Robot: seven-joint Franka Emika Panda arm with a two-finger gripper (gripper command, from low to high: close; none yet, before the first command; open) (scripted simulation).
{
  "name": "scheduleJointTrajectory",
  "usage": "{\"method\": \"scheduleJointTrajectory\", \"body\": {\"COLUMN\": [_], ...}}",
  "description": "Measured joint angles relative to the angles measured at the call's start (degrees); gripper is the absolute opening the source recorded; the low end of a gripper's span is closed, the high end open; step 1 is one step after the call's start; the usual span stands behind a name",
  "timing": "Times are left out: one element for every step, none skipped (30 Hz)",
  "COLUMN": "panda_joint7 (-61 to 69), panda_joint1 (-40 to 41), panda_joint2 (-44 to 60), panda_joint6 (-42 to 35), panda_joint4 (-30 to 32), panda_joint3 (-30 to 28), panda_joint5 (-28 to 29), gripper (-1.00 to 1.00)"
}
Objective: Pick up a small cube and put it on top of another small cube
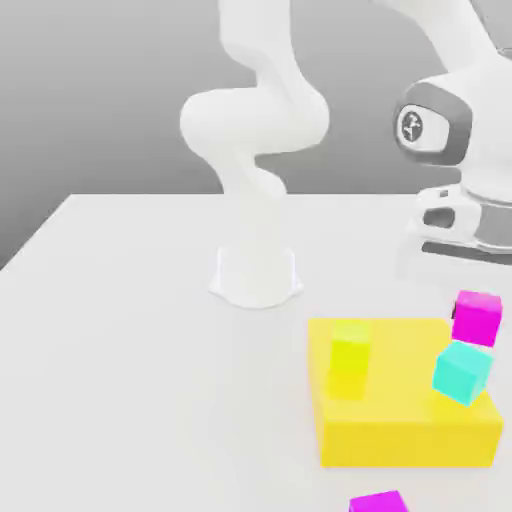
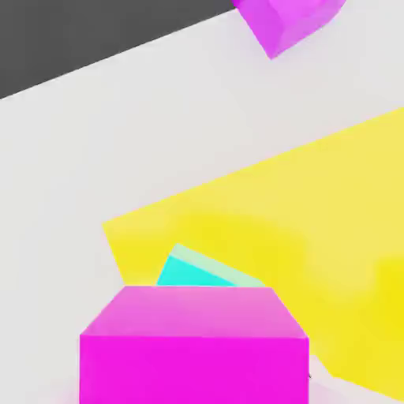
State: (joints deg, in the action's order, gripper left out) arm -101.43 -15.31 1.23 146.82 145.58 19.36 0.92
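The small cube (image 1: 477, 318), bright magenta, hangs in the air just under my gripper (image 1: 474, 292), which is shut on it at the exterior view's right. Right below it, slightly to the left, another small cube (image 1: 462, 372), cyan, rests tilted on the right part of the big yellow block (image 1: 400, 430). A small gap shows between the two cubes. In the hand view the magenta cube (image 2: 193, 343) is close up, and the cyan cube (image 2: 201, 272) peeks out from behind it.
A yellow-green cube (image 1: 350, 358) stands on the yellow block's left part. A second magenta cube (image 1: 378, 503) lies on the white table (image 1: 130, 340) in front of the block. The arm's base (image 1: 255, 275) stands at the table's middle rear.
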Motion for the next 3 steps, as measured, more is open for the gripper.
{"method": "scheduleJointTrajectory", "body": {"panda_joint7": [0.0,0.0,0.0], "panda_joint1": [0.0,0.0,0.0], "panda_joint2": [0.0,0.0,0.0], "panda_joint6": [0.0,0.0,0.0], "panda_joint4": [0.0,0.0,0.0], "panda_joint3": [0.0,0.0,0.0], "panda_joint5": [0.0,0.0,0.0], "gripper": [1.0,1.0,1.0]}}
